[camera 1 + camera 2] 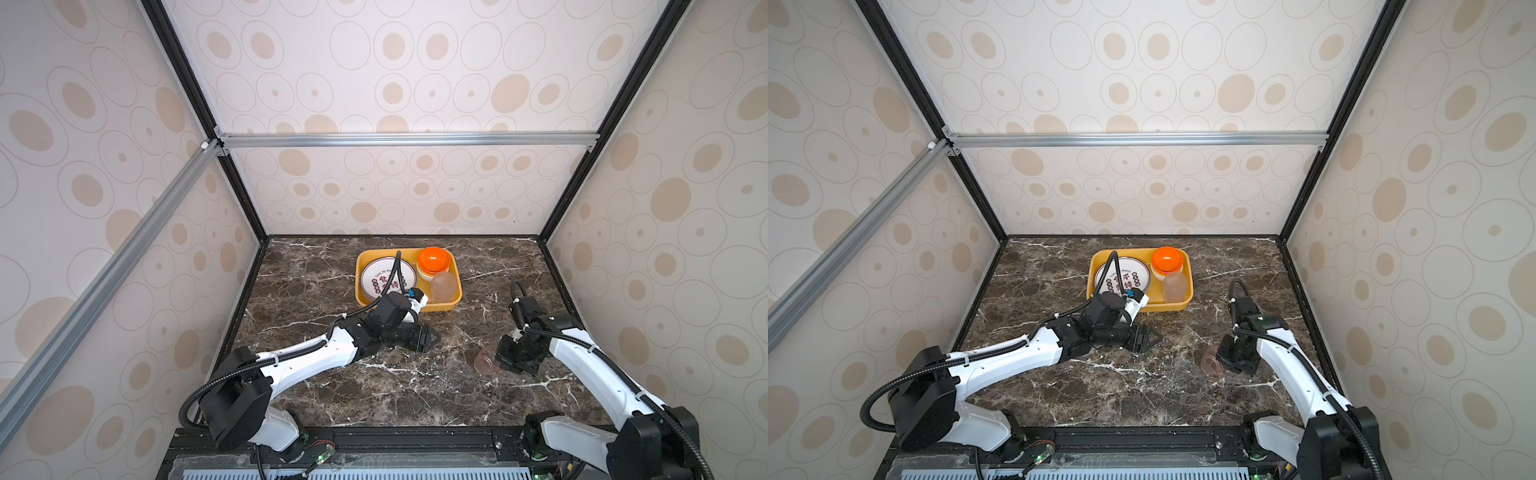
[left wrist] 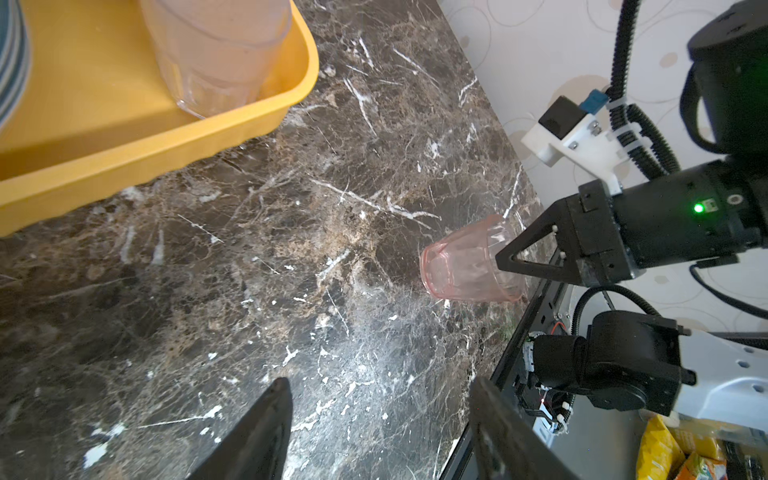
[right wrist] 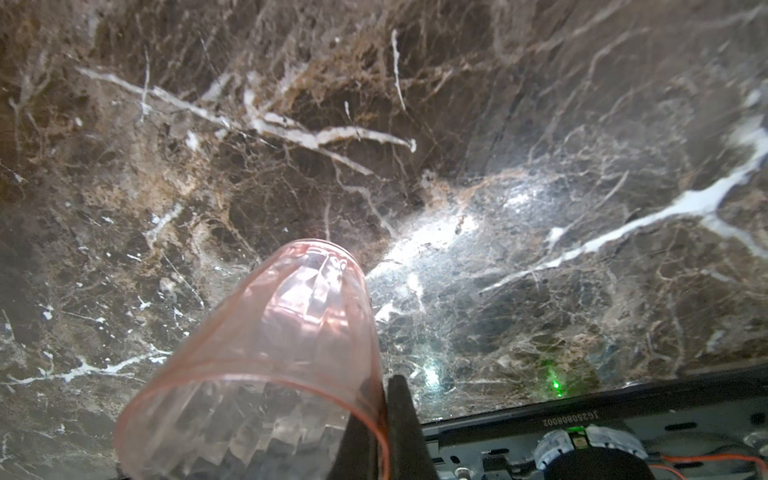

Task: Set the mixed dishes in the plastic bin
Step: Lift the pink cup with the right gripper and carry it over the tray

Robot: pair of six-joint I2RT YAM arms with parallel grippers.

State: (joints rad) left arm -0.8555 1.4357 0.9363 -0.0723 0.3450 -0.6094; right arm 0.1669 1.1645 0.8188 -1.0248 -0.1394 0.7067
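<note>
The yellow plastic bin (image 1: 445, 306) (image 1: 1177, 306) (image 2: 124, 158) stands at the back middle of the table. It holds a white plate (image 1: 384, 279) (image 1: 1121, 279) with red characters, an upturned orange bowl (image 1: 433, 258) (image 1: 1167, 257) and a translucent cup (image 1: 444, 286) (image 1: 1174, 286) (image 2: 216, 54). A pink cup (image 1: 486, 360) (image 1: 1212, 362) (image 2: 461, 266) (image 3: 266, 353) is upright near the front right. My right gripper (image 1: 500, 360) (image 2: 498, 262) (image 3: 384, 384) is shut on its rim, one finger inside and one outside. My left gripper (image 1: 436, 338) (image 1: 1158, 338) (image 2: 378, 386) stands open over bare marble in front of the bin.
The dark marble table (image 1: 374, 395) is walled on three sides by patterned panels. A black rail (image 3: 582, 415) runs along its front edge, close to the pink cup. Snack packets (image 2: 681, 453) lie beyond that edge.
</note>
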